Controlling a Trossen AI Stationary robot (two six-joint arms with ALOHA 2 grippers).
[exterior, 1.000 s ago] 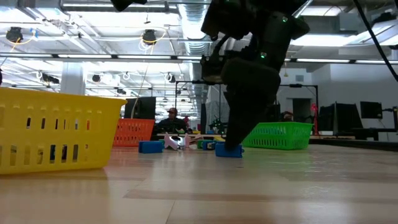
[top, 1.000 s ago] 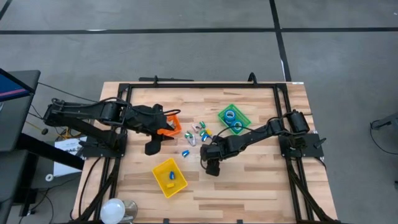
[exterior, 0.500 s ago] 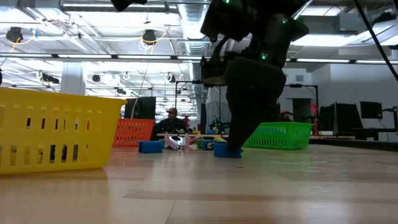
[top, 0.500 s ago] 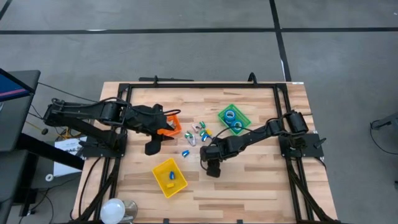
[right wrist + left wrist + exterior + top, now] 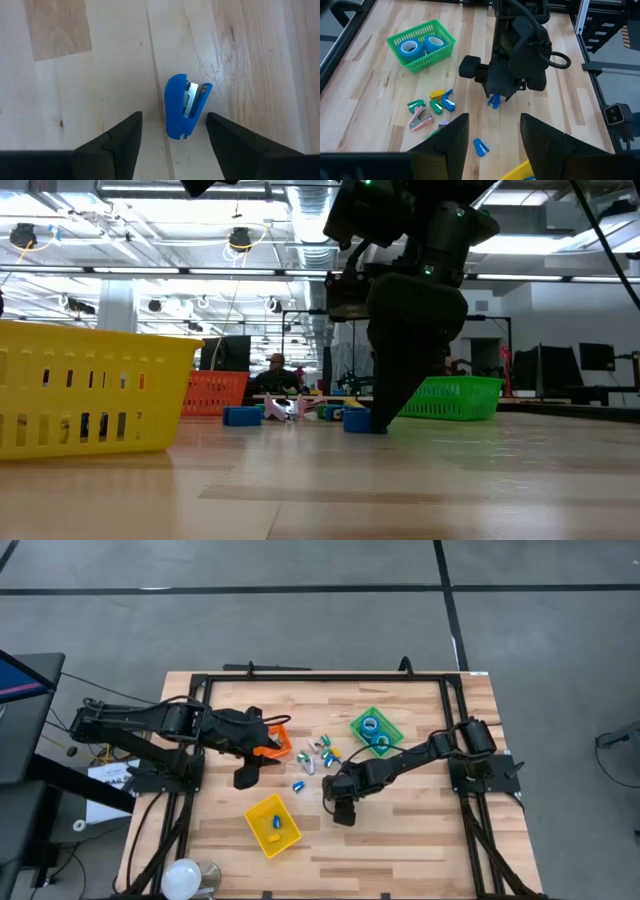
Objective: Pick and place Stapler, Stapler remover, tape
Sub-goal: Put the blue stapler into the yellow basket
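- High view: the right pincer point(image 5: 336, 783) hung low over the table point(image 5: 420, 830); two tape rolls point(image 5: 376, 731) lay in the green bin point(image 5: 394, 729).
- Low view: its tips flanked a blue stapler point(image 5: 357, 419).
- Left wrist view: the left pincer point(image 5: 492, 131) stood open, empty.
- Right wrist view: fingers point(image 5: 122, 135) apart, clear of the stapler.

The worktop point(image 5: 400, 830) is pale striped wood with darker grain. A bright blue stapler point(image 5: 183, 106) with a silver metal insert lies on it. The rolls of tape point(image 5: 410, 49) are blue with pale centres — their slotted bin point(image 5: 437, 52) is green. Other bins are yellow point(image 5: 272, 824) and orange point(image 5: 281, 739) — both arms are black.
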